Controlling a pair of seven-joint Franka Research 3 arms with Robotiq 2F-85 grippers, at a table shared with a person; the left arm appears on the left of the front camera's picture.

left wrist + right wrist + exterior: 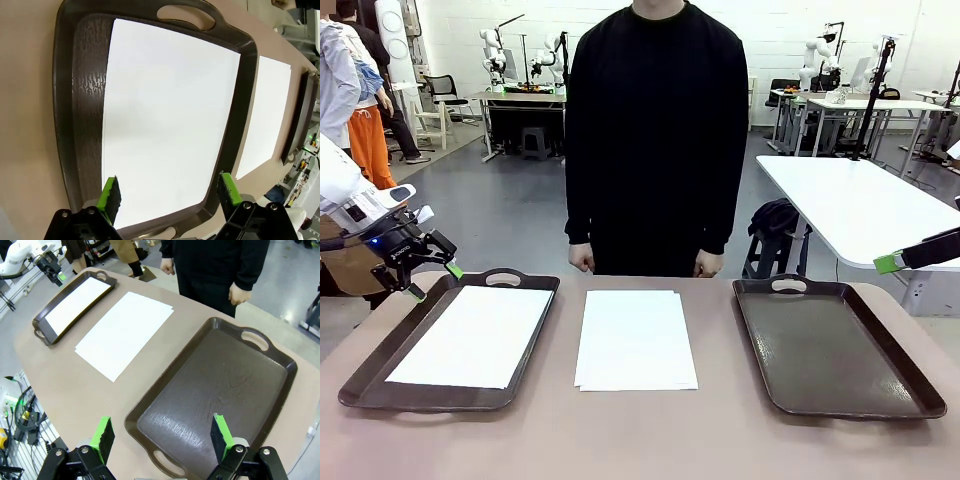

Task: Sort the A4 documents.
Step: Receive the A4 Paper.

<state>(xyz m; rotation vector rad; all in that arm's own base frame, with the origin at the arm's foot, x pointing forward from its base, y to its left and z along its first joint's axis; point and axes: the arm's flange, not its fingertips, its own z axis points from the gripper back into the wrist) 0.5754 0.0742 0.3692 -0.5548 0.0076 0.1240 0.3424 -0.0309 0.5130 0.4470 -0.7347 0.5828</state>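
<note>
Green pads wide apart, the left gripper [168, 186] points down at the left tray [67, 125], where one white A4 sheet [165, 115] lies flat. The front view places it raised by that tray's far left corner. The right gripper [161, 426], equally spread, hangs over the bare right tray [225, 385]. Between the trays lies a slightly fanned stack of A4 documents [635, 340], with the person's hands [582, 258] just beyond the table's far edge.
</note>
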